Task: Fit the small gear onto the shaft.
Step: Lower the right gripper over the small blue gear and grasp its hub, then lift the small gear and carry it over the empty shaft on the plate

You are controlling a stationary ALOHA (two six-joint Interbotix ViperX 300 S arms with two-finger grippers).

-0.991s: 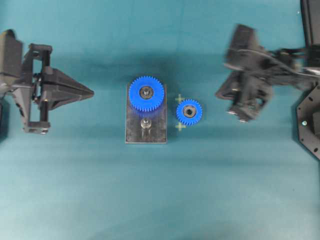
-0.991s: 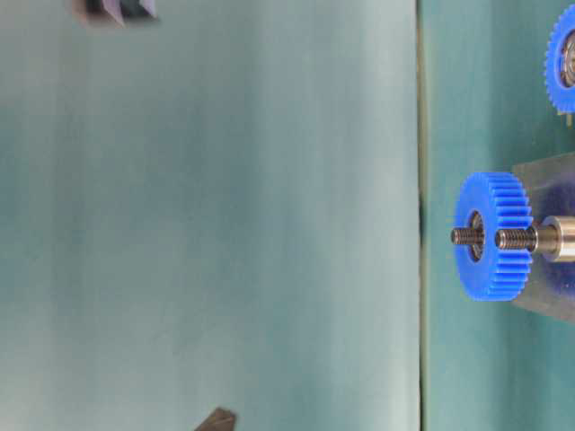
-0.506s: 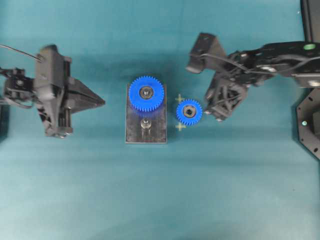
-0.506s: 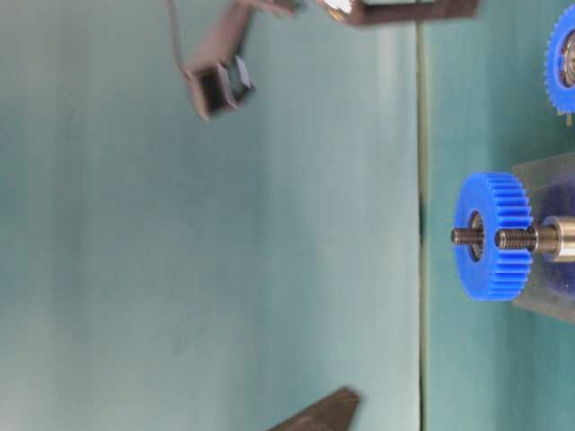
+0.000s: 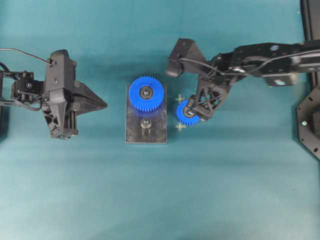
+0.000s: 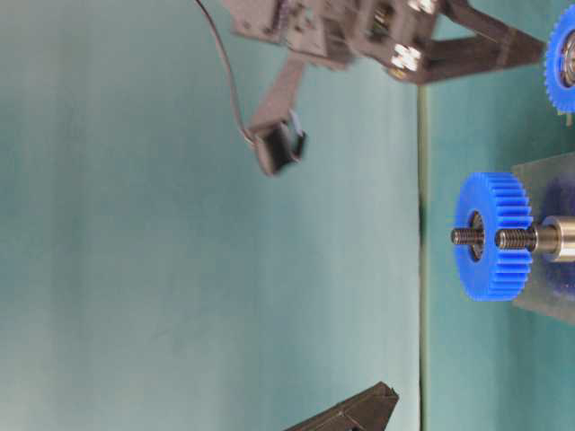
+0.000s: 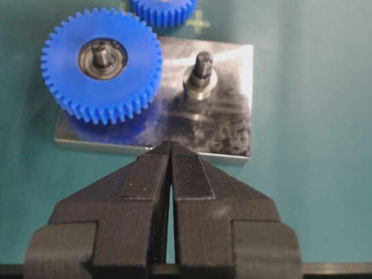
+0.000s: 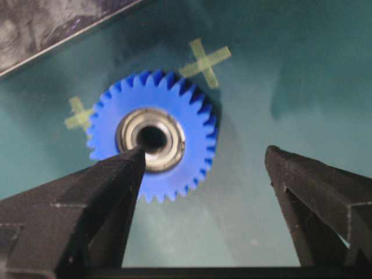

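Note:
The small gear [image 5: 184, 116] lies flat on the teal mat, just right of the dark plate [image 5: 158, 133]. The shaft [image 5: 145, 123] stands bare on the plate, in front of the larger blue gear [image 5: 146, 93]. My right gripper [image 5: 196, 111] is open, low over the small gear. In the right wrist view one fingertip [image 8: 131, 163] overlaps the gear's hub [image 8: 152, 139]; the other stands clear to the right. My left gripper [image 5: 102, 104] is shut and empty, left of the plate. It points at the plate edge [image 7: 226, 125] and the shaft [image 7: 201, 72].
Two yellow tape crosses [image 5: 179, 99] [image 5: 180, 127] flank the small gear. A black frame [image 5: 310, 120] sits at the right edge. The right arm's wrist camera [image 5: 181, 54] hangs above and behind the gear.
My right arm has swung left and come down over the small gear, jaws open. My left gripper has moved a little right toward the plate, still shut.

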